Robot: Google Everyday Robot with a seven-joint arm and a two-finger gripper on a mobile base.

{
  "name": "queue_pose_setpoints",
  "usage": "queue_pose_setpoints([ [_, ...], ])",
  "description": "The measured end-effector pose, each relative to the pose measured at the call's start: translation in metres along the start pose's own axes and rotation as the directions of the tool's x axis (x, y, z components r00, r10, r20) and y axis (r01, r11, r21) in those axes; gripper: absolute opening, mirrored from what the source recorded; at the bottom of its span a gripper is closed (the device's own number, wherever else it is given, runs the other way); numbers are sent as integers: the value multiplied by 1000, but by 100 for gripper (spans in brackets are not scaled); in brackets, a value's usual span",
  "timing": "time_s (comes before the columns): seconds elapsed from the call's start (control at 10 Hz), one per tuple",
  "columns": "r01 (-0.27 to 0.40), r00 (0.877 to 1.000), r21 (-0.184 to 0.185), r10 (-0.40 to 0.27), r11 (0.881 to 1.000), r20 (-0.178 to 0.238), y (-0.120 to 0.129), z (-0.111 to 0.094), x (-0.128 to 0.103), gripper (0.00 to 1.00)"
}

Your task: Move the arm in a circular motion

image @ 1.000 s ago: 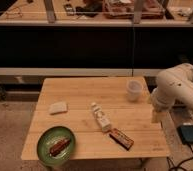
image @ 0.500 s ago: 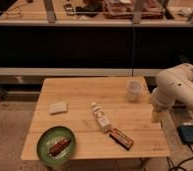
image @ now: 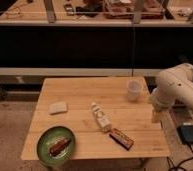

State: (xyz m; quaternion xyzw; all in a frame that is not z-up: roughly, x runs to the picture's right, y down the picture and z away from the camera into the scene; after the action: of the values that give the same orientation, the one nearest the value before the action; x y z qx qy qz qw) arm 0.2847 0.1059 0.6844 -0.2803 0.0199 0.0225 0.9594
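The arm is cream-white, made of thick rounded segments, and it stands at the right side of the view beside the wooden table. Its beige tip hangs down over the table's right edge, where the gripper is. The tip sits a little to the right of the white cup and nearer the front than it. Nothing shows in the gripper.
On the table lie a white sponge, a small white bottle on its side, a brown snack bar and a green plate with food. A dark box sits on the floor at right. Shelves run behind.
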Motion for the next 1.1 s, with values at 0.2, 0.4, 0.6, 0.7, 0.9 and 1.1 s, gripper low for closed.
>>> queue_pose_setpoints([
  [0.2,1,1000,0,-1,1000,1,-1,0,-1,65],
  [0.4,39,999,0,-39,999,8,-13,3,-21,65],
  [0.6,60,998,4,-60,998,17,-23,2,-32,65],
  [0.7,67,997,6,-68,998,22,-26,1,-35,65],
  [0.9,116,991,-4,-115,993,72,-31,-1,-59,65],
  [1.1,208,969,-40,-201,977,143,-28,3,-99,65],
])
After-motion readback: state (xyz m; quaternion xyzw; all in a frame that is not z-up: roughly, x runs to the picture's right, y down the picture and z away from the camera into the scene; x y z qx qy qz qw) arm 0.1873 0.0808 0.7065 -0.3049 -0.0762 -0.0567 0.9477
